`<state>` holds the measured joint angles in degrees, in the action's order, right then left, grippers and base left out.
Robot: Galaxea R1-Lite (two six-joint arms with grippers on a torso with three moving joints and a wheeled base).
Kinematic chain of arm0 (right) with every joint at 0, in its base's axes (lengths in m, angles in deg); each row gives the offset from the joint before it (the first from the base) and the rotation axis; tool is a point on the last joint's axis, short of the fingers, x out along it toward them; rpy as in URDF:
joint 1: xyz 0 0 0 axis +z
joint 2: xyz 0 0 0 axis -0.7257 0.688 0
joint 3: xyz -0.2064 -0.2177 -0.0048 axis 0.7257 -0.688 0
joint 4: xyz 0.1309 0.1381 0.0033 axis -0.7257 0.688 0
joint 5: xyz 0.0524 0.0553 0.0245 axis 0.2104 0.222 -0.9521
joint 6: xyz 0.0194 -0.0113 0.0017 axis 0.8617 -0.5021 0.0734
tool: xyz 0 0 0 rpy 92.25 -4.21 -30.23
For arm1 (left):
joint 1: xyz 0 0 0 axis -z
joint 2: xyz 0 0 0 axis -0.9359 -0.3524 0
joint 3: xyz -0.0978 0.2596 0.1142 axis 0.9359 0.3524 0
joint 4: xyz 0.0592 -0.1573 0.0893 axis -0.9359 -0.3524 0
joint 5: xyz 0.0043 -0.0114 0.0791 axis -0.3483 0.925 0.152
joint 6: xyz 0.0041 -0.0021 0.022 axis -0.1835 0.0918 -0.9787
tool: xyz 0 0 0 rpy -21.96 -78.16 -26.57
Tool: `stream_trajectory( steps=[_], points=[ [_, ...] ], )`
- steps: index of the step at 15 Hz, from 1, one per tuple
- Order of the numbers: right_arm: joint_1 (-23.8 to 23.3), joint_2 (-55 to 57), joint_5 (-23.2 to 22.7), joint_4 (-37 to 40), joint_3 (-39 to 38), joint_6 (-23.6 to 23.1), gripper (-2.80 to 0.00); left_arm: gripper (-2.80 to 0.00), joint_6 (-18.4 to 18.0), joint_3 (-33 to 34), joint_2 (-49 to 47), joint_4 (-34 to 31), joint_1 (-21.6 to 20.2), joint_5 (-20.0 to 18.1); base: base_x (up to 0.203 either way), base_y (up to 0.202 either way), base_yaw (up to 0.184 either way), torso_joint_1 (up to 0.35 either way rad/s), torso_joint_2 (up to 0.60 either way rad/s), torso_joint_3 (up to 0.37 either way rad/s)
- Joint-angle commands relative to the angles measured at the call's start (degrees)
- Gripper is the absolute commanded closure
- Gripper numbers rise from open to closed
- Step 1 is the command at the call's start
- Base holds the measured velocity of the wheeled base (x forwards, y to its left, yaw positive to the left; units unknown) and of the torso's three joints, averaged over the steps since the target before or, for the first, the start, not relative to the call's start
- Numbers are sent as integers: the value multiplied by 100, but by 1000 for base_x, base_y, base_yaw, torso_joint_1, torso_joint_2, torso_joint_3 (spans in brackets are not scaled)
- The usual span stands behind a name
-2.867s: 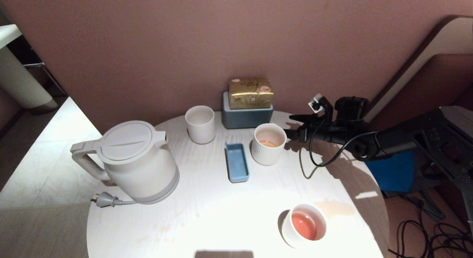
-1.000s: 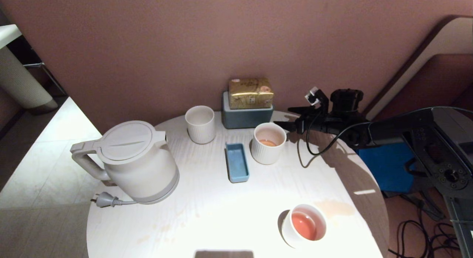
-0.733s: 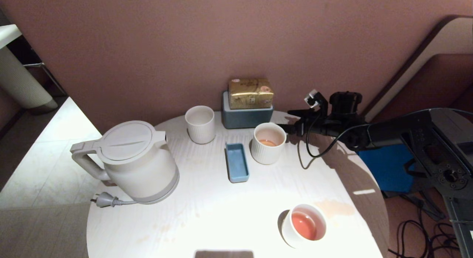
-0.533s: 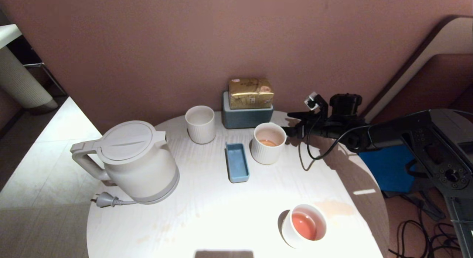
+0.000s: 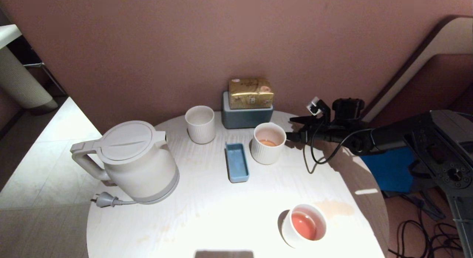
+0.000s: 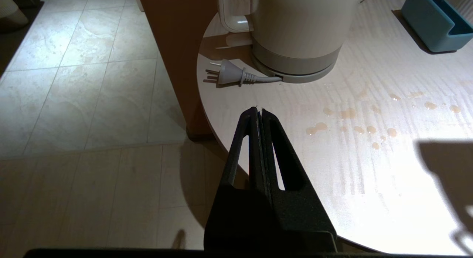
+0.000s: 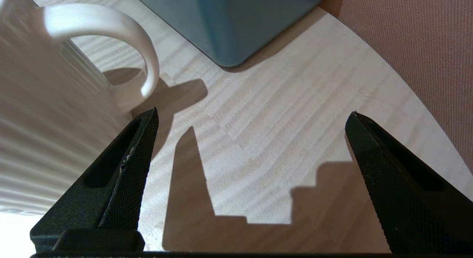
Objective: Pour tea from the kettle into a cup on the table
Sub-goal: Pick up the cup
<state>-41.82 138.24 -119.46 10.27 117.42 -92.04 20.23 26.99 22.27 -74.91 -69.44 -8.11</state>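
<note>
- Right gripper [image 5: 292,129]: black two-fingered gripper on a black arm reaching in from the right; its fingers stand wide apart and hold nothing, low over the table's far right part.
- Cup [image 5: 268,143]: squat white ribbed mug, just to the left of the right gripper; a shallow pool of pale orange tea [image 5: 267,143] lies in its bottom. In the right wrist view its loop handle [image 7: 122,43] sits just ahead of one fingertip [image 7: 147,121], not between the two fingers; contact cannot be told.
- Table [image 5: 207,213]: round white tabletop with faint wood grain, bearing pale droplet stains [image 6: 354,125] beside the left gripper.
- Kettle [image 5: 133,162]: large cream-white electric kettle with flat lid and grey base band, standing upright well to the left of the right gripper, its grey plug [image 5: 105,200] lying on the table by its base.
- Left gripper [image 6: 258,114]: black fingers pressed together, empty, hanging off the table's edge with the kettle's base just ahead.
- Blue rectangular tray [image 5: 236,162]: immediately beyond the cup, on the side away from the right gripper.
- Grey-blue box [image 5: 245,117]: ahead of the right gripper at the wall, a gold packet [image 5: 251,92] on top.
- Ribbed white tumbler [image 5: 200,124]: left of the box.
- Smooth white cup [image 5: 303,225]: near the table's front edge, holding pink liquid.
</note>
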Motion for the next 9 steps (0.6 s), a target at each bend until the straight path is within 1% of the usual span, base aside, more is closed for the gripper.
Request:
stream_trajectory(
  steps=[1, 9],
  points=[
    [13, 5, -33, -24, -38, -11, -280, 0, 0, 0, 1, 3, -1, 1, 0, 0, 0, 0, 0, 0],
    [145, -39, -104, -33, 51, -2, -280, 0, 0, 0, 0, 3, -1, 1, 0, 0, 0, 0, 0, 0]
  ],
)
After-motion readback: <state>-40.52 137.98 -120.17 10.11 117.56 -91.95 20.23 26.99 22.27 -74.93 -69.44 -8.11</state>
